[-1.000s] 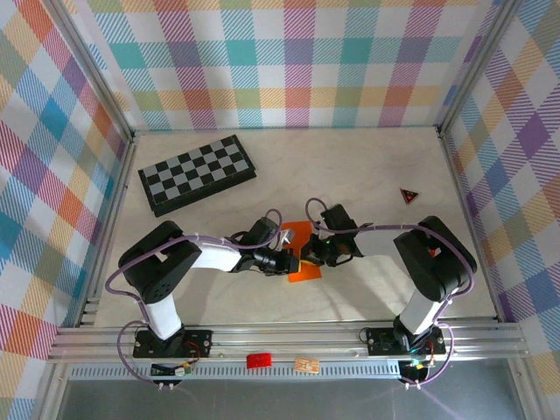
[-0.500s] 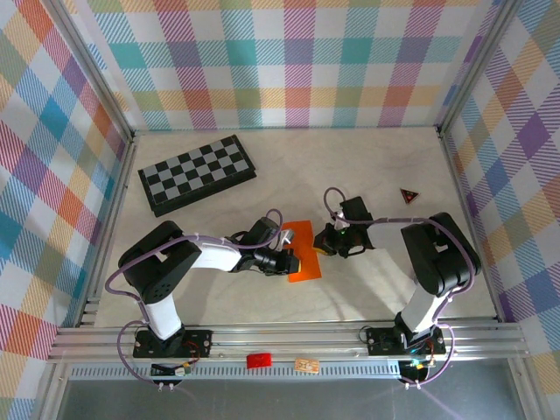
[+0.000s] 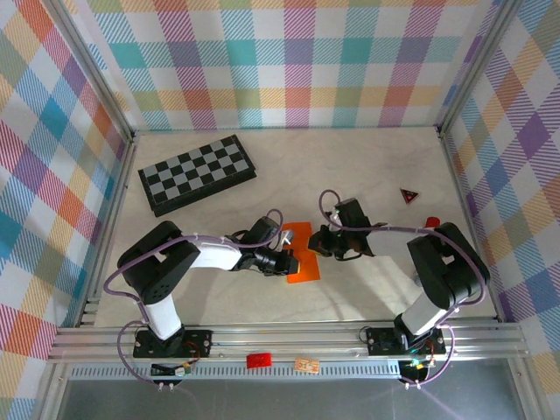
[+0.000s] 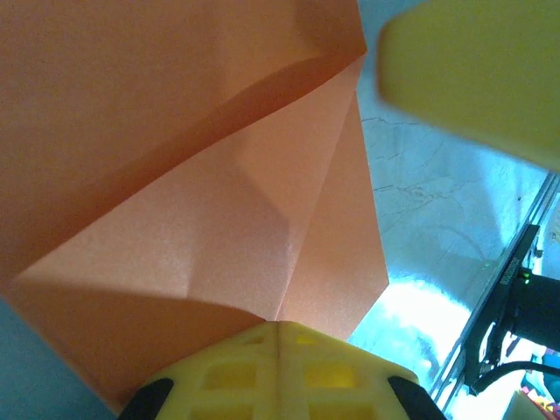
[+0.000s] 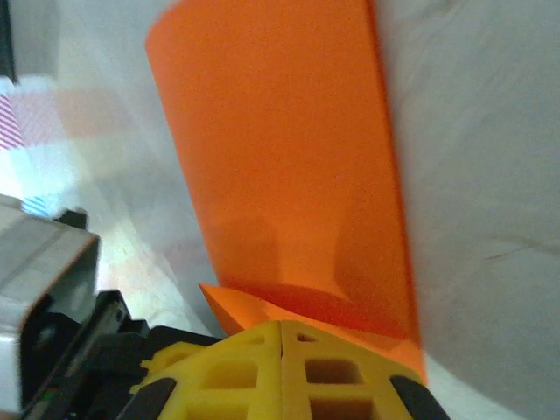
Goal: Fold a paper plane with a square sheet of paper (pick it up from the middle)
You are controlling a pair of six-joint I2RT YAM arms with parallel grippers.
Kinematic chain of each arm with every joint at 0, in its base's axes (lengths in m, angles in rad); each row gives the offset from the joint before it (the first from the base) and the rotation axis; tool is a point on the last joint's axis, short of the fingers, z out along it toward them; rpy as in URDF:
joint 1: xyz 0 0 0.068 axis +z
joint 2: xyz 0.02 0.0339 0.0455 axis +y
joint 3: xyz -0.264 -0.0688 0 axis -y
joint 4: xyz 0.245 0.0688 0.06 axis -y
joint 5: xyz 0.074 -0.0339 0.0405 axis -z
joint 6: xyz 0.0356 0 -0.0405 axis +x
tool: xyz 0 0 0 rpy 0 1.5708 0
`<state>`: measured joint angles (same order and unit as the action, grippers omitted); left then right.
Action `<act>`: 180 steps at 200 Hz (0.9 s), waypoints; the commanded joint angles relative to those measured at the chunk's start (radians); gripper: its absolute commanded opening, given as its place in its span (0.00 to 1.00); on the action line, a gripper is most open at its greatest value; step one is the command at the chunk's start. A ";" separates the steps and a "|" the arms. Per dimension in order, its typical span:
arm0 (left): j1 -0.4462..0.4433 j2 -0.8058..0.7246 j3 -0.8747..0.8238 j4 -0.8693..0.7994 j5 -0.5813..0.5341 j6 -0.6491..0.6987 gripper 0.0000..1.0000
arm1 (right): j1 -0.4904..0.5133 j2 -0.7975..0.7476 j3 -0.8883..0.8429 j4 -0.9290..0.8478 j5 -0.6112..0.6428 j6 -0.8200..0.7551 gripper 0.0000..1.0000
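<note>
L arm [image 3: 210,256] rose from its base at near left, elbow bent, forearm laid low & stretched rightward toward the middle. L end effector [image 3: 291,262] sat at its tip, pointing right, jaws shut; in the wrist cam its yellow fingers [image 4: 219,376] were pressed together w/ only a thin seam btwn them. R arm [image 3: 444,271] stood up from the near-right base, folded over at the elbow, forearm reaching left. R end effector [image 3: 321,242] faced the L one, just beside it. Its jaws were shut too, yellow fingers [image 5: 332,372] meeting on a centre seam.
</note>
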<state>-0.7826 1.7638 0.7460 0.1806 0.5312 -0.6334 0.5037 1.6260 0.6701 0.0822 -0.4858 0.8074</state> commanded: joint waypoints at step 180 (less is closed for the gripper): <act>-0.016 0.086 0.099 -0.126 -0.040 -0.028 0.00 | 0.002 0.096 -0.010 -0.090 0.102 0.012 0.00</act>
<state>-0.7906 1.8595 0.8967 0.1020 0.5251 -0.6659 0.5102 1.6840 0.6865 0.0525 -0.4633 0.8154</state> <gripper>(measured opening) 0.057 0.063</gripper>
